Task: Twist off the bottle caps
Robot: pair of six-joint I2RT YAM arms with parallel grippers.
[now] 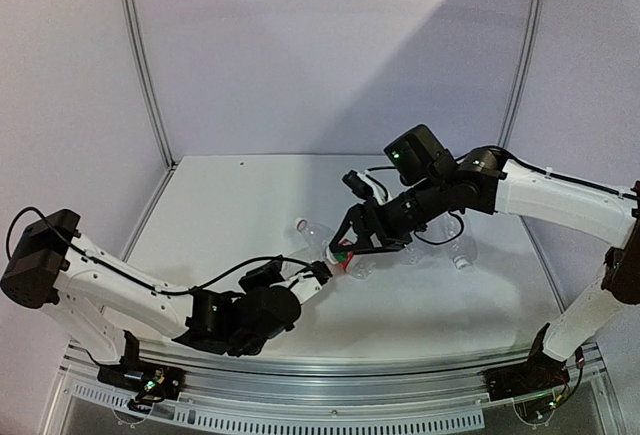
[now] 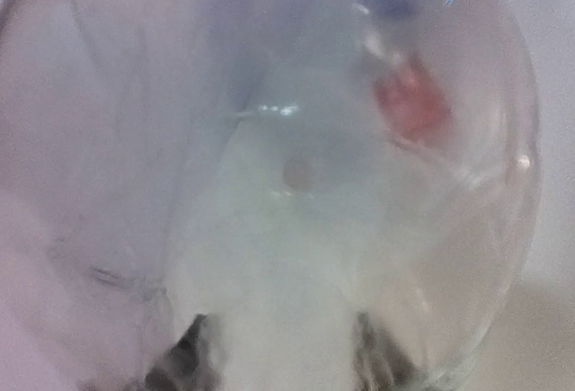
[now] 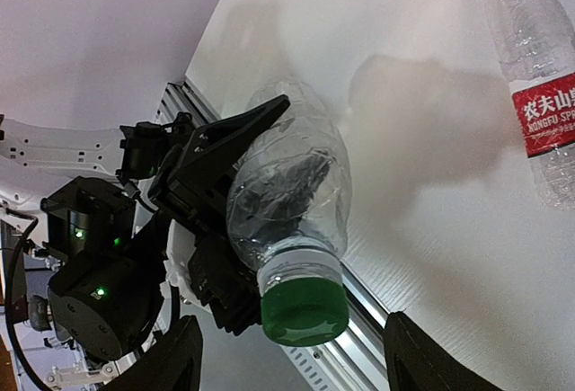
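Showing green cap (image 3: 304,312) on bottle (image 3: 292,193): right wrist view, not left.

Bottle (image 3: 287,193) sits in my left gripper (image 1: 320,273), its cap (image 3: 304,308) between my right gripper's (image 3: 292,342) fingers. Labelled bottle (image 3: 539,76) lies on table (image 3: 431,193) nearby.

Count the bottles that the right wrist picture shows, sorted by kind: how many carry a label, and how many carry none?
red-labelled bottle: 1
clear bottle with no label showing, green cap: 1
Total: 2
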